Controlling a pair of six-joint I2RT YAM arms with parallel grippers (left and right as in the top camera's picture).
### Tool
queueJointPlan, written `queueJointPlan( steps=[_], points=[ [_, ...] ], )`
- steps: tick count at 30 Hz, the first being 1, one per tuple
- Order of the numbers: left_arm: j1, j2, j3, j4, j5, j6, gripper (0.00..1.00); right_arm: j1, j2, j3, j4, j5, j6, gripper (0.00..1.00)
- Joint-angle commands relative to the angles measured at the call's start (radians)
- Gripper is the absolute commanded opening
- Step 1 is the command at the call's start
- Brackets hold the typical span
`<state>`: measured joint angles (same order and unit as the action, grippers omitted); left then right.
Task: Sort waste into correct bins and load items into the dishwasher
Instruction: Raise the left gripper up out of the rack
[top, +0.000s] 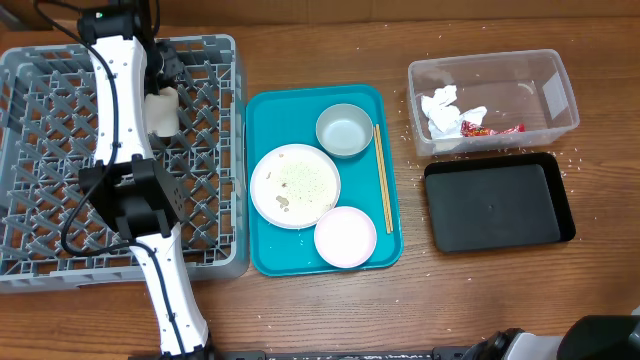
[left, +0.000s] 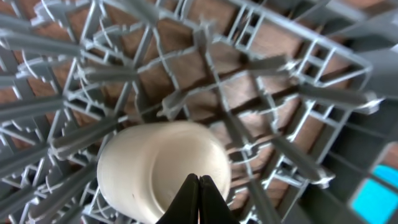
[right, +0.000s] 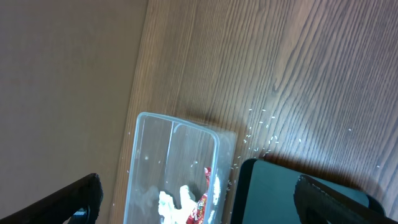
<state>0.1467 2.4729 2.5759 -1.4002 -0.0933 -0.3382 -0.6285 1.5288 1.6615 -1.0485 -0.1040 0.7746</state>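
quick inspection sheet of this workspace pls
surface: wooden table, rice grains scattered by the clear tub
job's things: small white cup in dish rack; plate, pink dish, metal bowl, chopsticks on teal tray; tissue, red wrapper in the tub; black tray beside it
clutter: nothing seen
grippers: left gripper shut at the cup; right gripper open, away from the tub
cables: black cable along left arm
surroundings: nothing seen
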Motion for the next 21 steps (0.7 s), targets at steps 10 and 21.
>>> queueJointPlan(
  steps=[10,21],
  points=[
    [0.031,0.000,-0.013,-0.135,-0.137,-0.089,0.04,-0.001,-0.029,0.022,0.002,0.010,0.004,1.00],
    [0.052,-0.146,0.012,-0.188,-0.098,-0.146,0.04,-0.001,-0.029,0.022,0.002,0.010,0.004,1.00]
  ],
)
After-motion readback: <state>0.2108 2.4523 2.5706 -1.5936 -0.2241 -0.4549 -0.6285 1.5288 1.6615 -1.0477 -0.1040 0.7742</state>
